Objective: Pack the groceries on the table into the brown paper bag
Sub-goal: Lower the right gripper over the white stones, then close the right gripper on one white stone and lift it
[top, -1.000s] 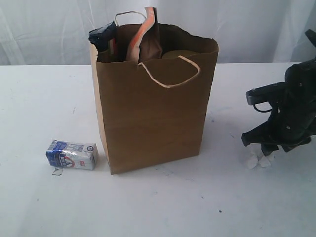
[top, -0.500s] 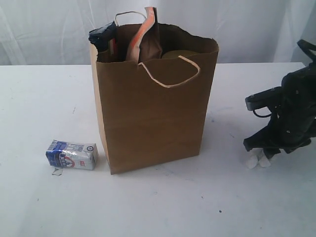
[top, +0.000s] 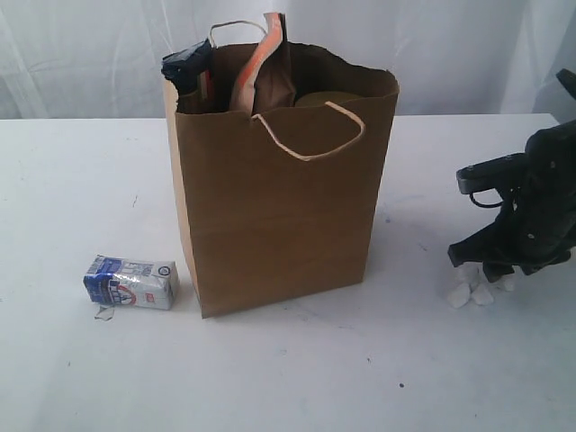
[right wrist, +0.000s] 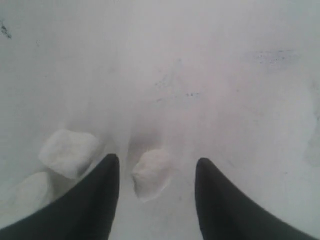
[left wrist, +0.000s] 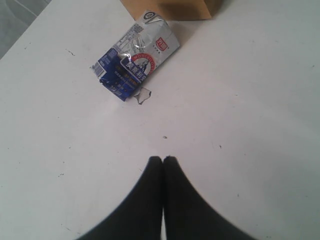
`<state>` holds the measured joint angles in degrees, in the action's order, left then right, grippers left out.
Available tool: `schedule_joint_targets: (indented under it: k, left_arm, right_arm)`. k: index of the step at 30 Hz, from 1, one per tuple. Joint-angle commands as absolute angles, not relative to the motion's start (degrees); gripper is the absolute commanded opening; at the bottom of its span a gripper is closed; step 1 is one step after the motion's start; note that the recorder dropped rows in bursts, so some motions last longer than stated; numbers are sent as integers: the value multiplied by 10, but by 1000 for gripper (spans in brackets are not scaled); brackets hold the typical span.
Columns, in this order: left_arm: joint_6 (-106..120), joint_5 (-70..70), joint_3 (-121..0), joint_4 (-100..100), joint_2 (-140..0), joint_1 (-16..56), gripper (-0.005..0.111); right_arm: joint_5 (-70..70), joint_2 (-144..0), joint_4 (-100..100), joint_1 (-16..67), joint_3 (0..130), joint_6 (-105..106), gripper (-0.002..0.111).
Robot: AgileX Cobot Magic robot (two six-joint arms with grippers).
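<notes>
Brown paper bag (top: 279, 216) holds most; small blue-white carton (left wrist: 136, 62) pending. Left gripper (left wrist: 163, 159) pressed shut, must open over it; right gripper (right wrist: 157, 160) part open, low over white lumps.

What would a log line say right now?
brown paper bag: upright, groceries inside | small blue-white carton: on table | left gripper: shut, empty | right gripper: open over white lumps
</notes>
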<state>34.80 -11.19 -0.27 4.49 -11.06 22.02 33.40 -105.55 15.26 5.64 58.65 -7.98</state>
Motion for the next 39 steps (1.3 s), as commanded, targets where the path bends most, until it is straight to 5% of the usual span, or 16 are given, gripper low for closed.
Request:
schedule_joint_targets:
  k: [1, 20, 31, 39]
  left_arm:
    - [345, -111, 0, 47, -106, 219, 0]
    - [345, -111, 0, 47, -106, 219, 0]
    - [345, -111, 0, 47, -106, 219, 0]
    - [345, -111, 0, 47, -106, 219, 0]
  right_arm:
    - [340, -1056, 140, 52, 588, -77, 45]
    - [344, -1075, 133, 40, 588, -77, 40]
    - [334, -1072, 125, 34, 588, -77, 0]
    - [343, -961, 123, 34, 588, -77, 0]
